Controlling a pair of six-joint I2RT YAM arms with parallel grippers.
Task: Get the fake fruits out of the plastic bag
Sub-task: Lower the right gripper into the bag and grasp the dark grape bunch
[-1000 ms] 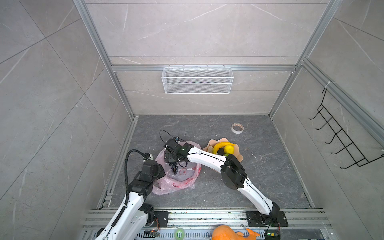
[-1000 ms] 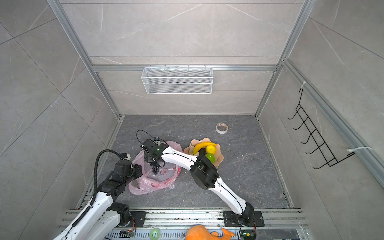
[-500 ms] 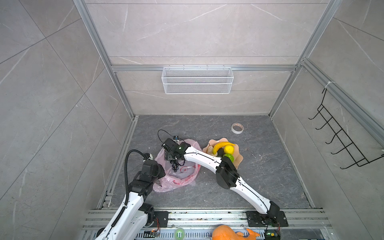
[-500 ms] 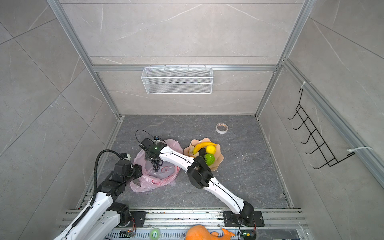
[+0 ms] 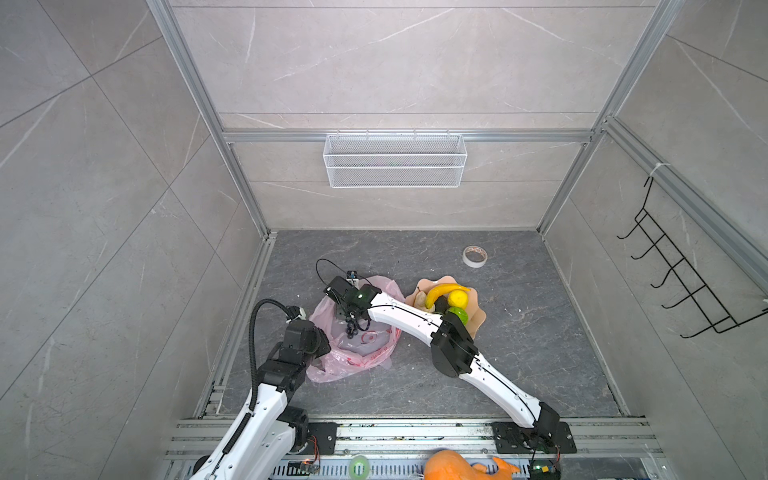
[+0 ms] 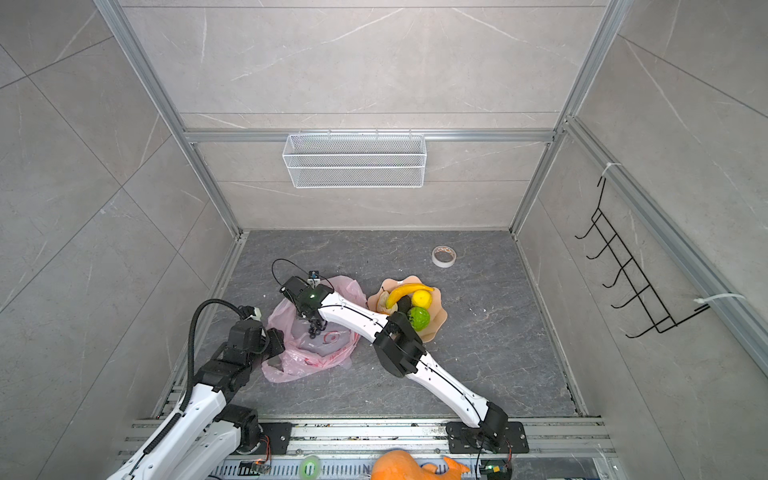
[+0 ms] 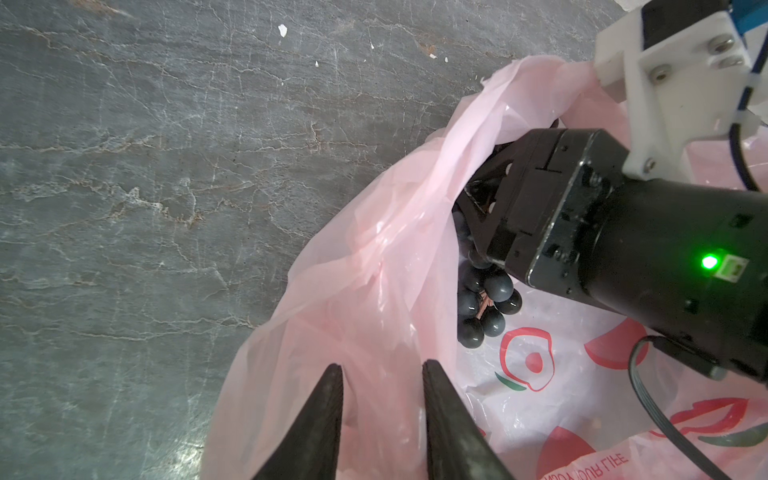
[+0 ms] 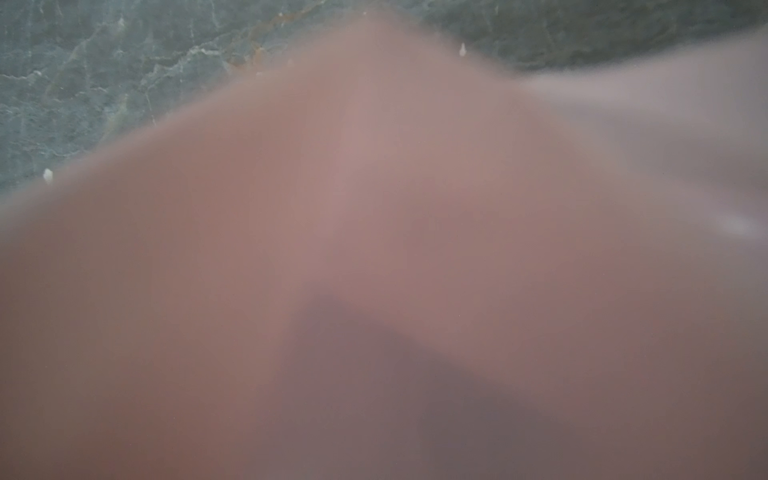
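1. Low and left of centre in both top views, the plastic bag (image 5: 365,359) lies open on the grey floor (image 5: 519,353). The step in hand is, by my judgement, picking the grape bunch (image 5: 352,329) out of it.
2. The right gripper (image 5: 351,316) reaches across the middle into the bag's mouth. The black grapes sit right at its fingertips and hang from there over the bag's printed bottom; the left wrist view shows the same bunch (image 7: 484,303) just beside the gripper body.
3. A fold of pink film hides those fingertips, so I cannot tell whether the jaws have clamped the bunch or only straddle its top.
4. The left gripper (image 7: 381,365) is at the bag's left rim. Its fingers stand slightly apart with the pink film beyond them, not pinched between them.
5. The right wrist view shows only blurred pink film close to the lens.
6. Right of the bag, well apart from the grapes, the peach plate (image 5: 478,324) holds the banana (image 5: 444,291), lemon (image 5: 457,297), lime-green fruit (image 5: 459,315) and a dark avocado (image 5: 441,306). I see no other fruit in the bag, so the task looks nearly done.
7. The next move calls for a firm close on the bunch's top and a straight lift clear of the rim while the left holds the bag down. Film caught in the jaws could drag the bag up with it.
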